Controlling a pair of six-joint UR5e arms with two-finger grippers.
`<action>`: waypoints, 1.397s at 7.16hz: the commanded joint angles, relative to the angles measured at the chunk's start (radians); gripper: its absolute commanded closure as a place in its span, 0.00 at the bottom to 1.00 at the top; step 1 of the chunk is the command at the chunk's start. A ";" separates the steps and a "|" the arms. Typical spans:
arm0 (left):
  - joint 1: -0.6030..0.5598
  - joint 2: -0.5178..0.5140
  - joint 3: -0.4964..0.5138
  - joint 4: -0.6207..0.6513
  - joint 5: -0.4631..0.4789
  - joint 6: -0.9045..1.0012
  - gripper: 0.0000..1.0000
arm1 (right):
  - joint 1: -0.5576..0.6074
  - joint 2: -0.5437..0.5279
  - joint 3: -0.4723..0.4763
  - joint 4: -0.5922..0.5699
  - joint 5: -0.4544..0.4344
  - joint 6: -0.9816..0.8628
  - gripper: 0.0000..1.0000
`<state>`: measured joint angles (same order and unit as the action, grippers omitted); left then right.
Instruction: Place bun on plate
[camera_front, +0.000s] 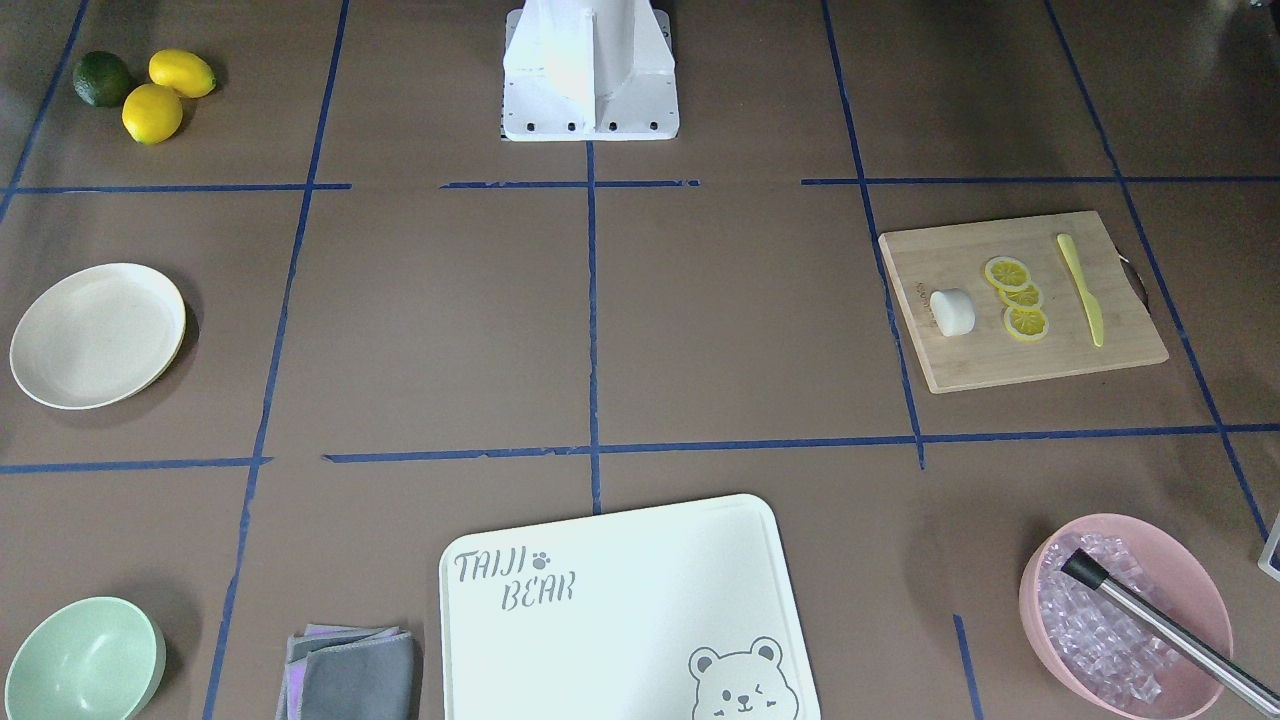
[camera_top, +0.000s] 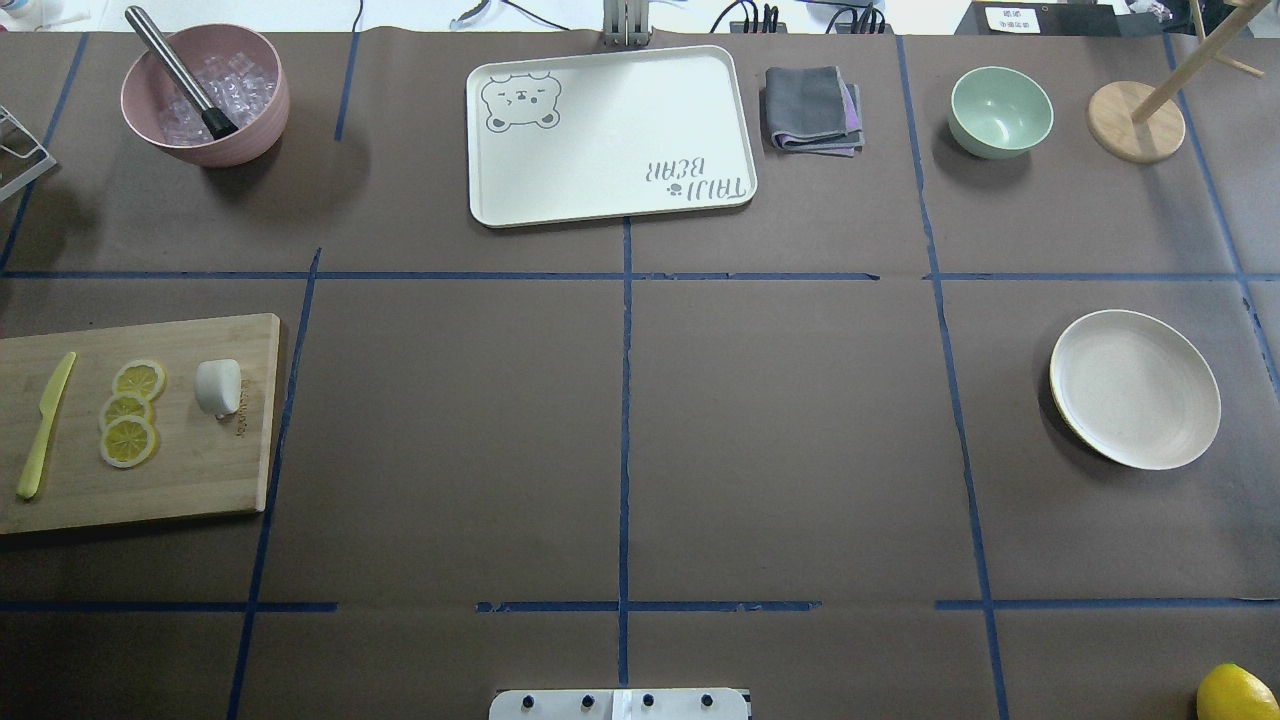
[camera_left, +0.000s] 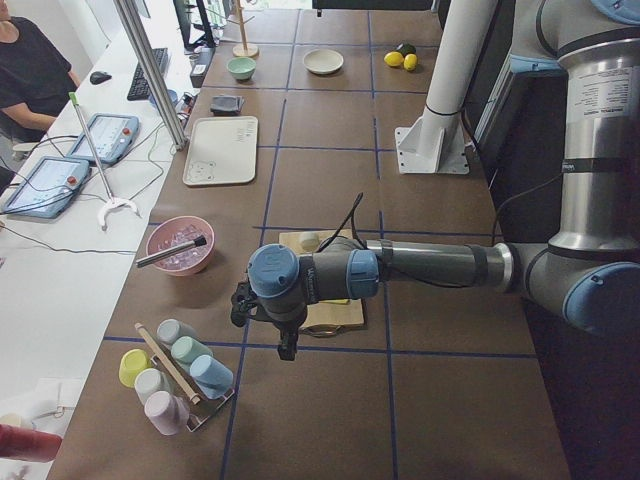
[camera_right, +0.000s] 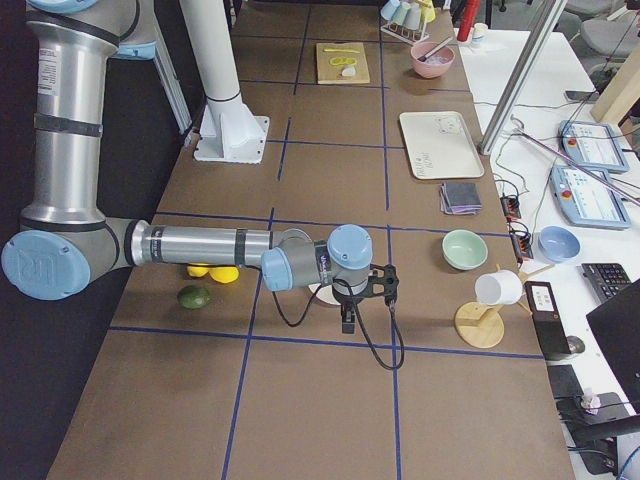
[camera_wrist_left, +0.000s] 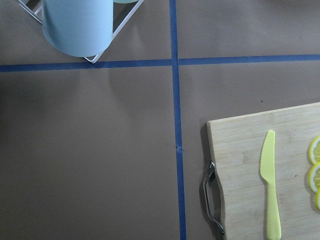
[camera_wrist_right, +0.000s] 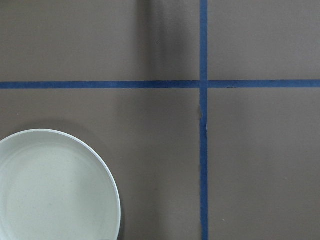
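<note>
The small white bun lies on a wooden cutting board beside the lemon slices. The round cream plate sits empty on the other side of the table; its edge shows in the right wrist view. My left gripper hangs over the table just off the board's handle end, open and empty. My right gripper hovers next to the plate, also open.
A yellow knife lies on the board. A pink bowl of ice with a tool, a bear-printed white board, a grey cloth, a green bowl, a cup rack and lemons with a lime stand around.
</note>
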<state>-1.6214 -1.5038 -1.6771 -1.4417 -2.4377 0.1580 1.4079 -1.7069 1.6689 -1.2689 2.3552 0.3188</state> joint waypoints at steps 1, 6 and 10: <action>0.000 -0.001 -0.006 0.000 -0.001 -0.002 0.00 | -0.163 -0.005 -0.090 0.290 -0.063 0.283 0.00; 0.000 -0.001 -0.020 0.000 -0.001 -0.002 0.00 | -0.280 -0.002 -0.161 0.402 -0.080 0.393 0.00; -0.002 0.001 -0.026 0.000 -0.001 -0.002 0.00 | -0.291 0.001 -0.179 0.401 -0.077 0.394 0.04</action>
<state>-1.6217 -1.5039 -1.7012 -1.4420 -2.4390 0.1565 1.1179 -1.7064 1.5017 -0.8680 2.2755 0.7127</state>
